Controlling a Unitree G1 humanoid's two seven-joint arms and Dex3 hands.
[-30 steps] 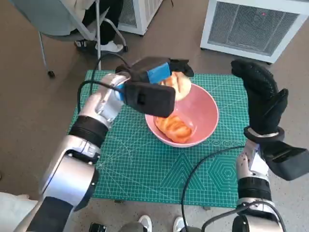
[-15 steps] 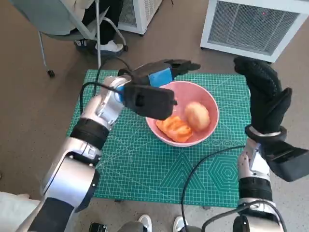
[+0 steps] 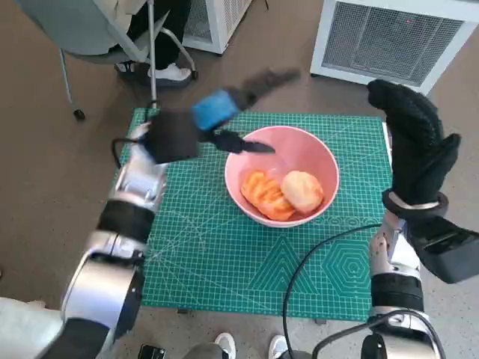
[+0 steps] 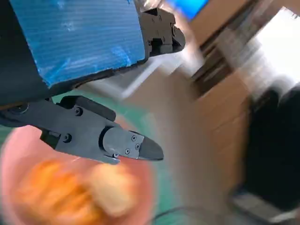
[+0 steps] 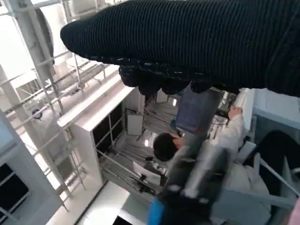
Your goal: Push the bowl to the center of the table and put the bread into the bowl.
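Note:
A pink bowl (image 3: 314,153) stands on the green cutting mat (image 3: 224,254) a little right of its middle. Inside it lie a pale round bread roll (image 3: 302,191) and an orange-brown bread (image 3: 263,193). My left hand (image 3: 224,112), blue tape on its back, is lifted above the bowl's left rim with its fingers apart and nothing in them. The left wrist view shows its black fingers (image 4: 126,145) over the blurred bowl (image 4: 18,150) and breads (image 4: 110,190). My gloved right hand (image 3: 415,146) is raised upright at the mat's right edge, holding nothing.
A white slatted unit (image 3: 397,37) stands on the floor behind the table. A chair (image 3: 90,37) and a person's feet (image 3: 161,71) are at the back left. The right wrist view points upward at a person (image 5: 197,150) seated by shelving.
My left hand let go of the pale roll, which dropped into the bowl beside the orange bread. The hand has since pulled up and back to the left. My right hand barely moved.

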